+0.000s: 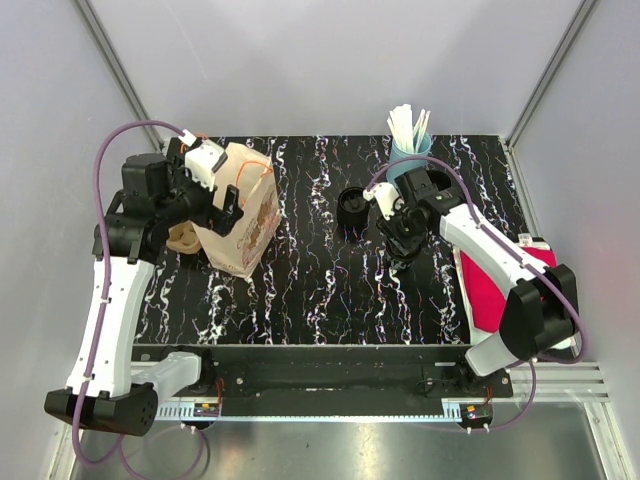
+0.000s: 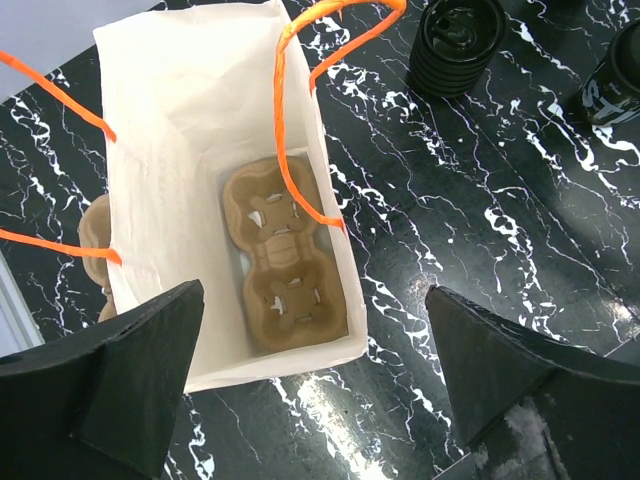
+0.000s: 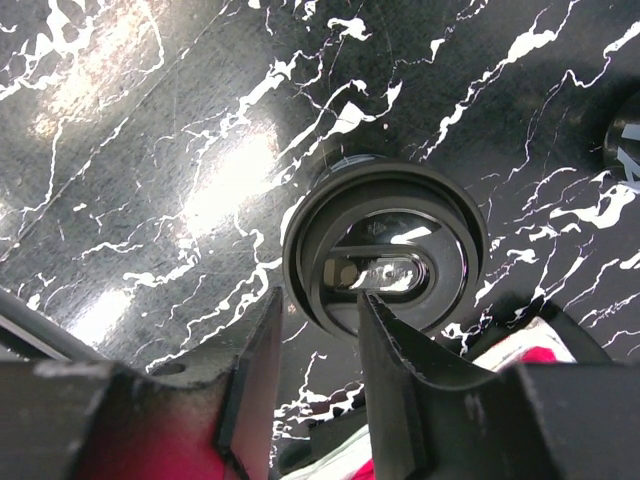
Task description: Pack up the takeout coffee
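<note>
**Left arm** (image 1: 103, 300) and **right arm** (image 1: 487, 250): white shell links joined by black joint housings, the largest a black block at each elbow (image 1: 541, 300). A purple cable (image 1: 100, 175) loops outside each arm and runs down past its base. The wrist heads are white above and black below. **Left fingers** (image 2: 140, 370): matte black, broad, wedge-shaped, each tapering to a blunt corner. **Right fingers** (image 3: 252, 370): black, narrower, with curved inner edges that catch the light.
</note>
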{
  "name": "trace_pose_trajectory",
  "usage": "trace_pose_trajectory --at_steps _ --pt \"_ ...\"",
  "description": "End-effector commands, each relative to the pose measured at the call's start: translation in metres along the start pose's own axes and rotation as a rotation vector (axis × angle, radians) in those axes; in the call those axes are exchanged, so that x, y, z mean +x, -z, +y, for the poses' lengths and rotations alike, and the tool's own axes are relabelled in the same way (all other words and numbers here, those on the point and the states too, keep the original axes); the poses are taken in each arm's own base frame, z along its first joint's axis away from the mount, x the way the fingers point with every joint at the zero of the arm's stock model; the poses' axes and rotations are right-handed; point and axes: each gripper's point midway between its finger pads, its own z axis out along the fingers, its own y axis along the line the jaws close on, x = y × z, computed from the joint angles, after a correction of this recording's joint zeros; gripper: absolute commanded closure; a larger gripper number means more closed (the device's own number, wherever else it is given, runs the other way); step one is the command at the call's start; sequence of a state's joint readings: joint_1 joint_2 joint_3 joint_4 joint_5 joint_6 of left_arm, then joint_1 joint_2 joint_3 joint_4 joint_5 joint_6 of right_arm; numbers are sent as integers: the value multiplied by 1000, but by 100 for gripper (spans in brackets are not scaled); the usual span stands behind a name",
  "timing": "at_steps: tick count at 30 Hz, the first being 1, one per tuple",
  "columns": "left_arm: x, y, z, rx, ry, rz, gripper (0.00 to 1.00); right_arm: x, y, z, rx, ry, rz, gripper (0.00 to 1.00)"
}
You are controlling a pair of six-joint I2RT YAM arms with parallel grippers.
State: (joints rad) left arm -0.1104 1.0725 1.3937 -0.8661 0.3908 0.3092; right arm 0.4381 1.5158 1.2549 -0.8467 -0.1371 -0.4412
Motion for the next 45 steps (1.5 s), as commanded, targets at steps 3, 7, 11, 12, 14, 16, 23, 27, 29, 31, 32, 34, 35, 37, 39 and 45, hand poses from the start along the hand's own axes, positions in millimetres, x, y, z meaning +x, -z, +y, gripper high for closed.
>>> trace_pose_trajectory --at_steps 3,7,11,12,14,16,23,27,29,31,32,34,35,37,39,45 --pt "-12 4 -3 17 1 -67 1 -8 -8 -4 29 17 -6 62" --pt "-13 4 -2 18 3 -71 1 -6 -11 -2 25 19 5 65" --pt "-13 3 -3 28 8 -72 1 -4 -12 -1 31 21 17 67" --pt "-12 3 -3 27 10 -69 1 -4 -12 -1 30 22 17 68" --pt "-13 3 -4 29 10 -73 1 -3 -12 0 29 24 21 69" --pt "-13 4 -4 31 10 -73 1 -2 -13 1 29 25 28 69" --pt "-14 5 -4 33 13 -79 1 1 -16 0 34 27 42 74" --pt "-14 4 -5 36 15 -78 1 3 -17 -1 39 26 57 77" --pt "-14 4 -5 38 15 -79 1 4 -17 -1 40 27 64 79" --pt "-13 4 -5 36 16 -79 1 3 -17 -1 39 28 67 82" --pt "-13 4 -5 38 16 -79 1 4 -17 -2 39 28 70 83" --pt "-13 4 -5 40 16 -78 1 3 -16 -1 38 32 69 89" --pt "-12 4 -5 40 19 -77 1 2 -16 -2 42 33 67 92" --pt "-14 4 -5 38 15 -81 1 0 -14 -3 48 33 61 99" --pt "-15 5 -5 40 12 -82 1 -4 -8 -5 58 36 50 100" --pt "-21 6 -5 53 -9 -79 1 -18 18 -11 93 74 12 100"
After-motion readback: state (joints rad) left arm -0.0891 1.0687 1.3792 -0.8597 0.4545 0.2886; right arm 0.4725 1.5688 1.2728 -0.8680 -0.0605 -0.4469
